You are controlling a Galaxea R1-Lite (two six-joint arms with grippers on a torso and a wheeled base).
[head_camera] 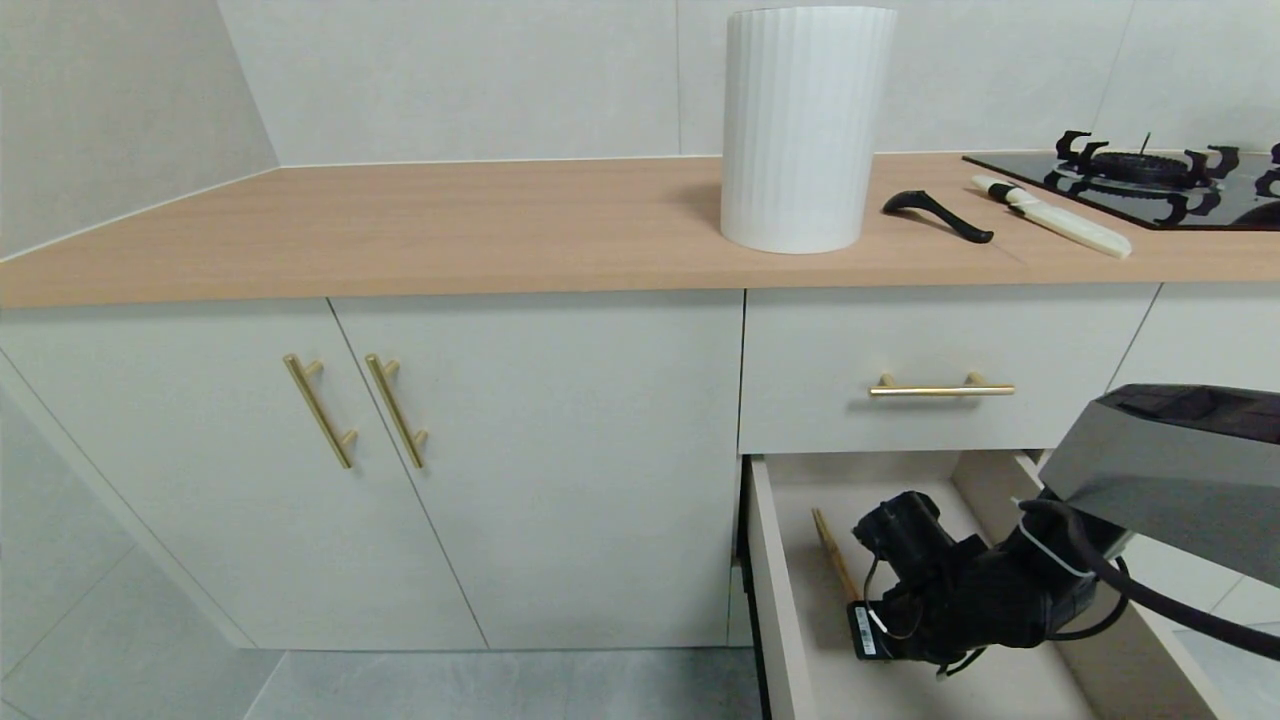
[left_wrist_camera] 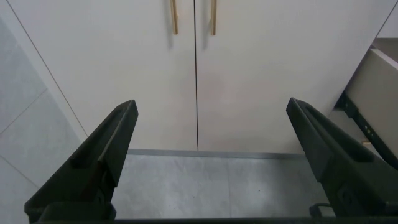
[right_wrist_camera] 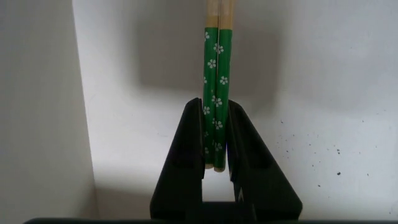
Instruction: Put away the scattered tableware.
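A pair of green, flower-patterned chopsticks (right_wrist_camera: 216, 56) sits between the fingers of my right gripper (right_wrist_camera: 216, 107), which is shut on them. In the head view the right gripper (head_camera: 872, 540) is down inside the open drawer (head_camera: 783, 590), with the chopsticks (head_camera: 832, 548) close to the drawer's left wall and low over its floor. On the countertop lie a black-handled utensil (head_camera: 938, 215) and a white knife (head_camera: 1052, 216). My left gripper (left_wrist_camera: 211, 118) is open and holds nothing, low in front of the cabinet doors (left_wrist_camera: 249, 74).
A tall white ribbed container (head_camera: 797, 130) stands on the wooden counter (head_camera: 450, 230). A gas hob (head_camera: 1150, 180) is at the far right. A shut drawer with a gold handle (head_camera: 941, 388) sits above the open one. The open drawer's edge (left_wrist_camera: 379, 87) lies beside the left gripper.
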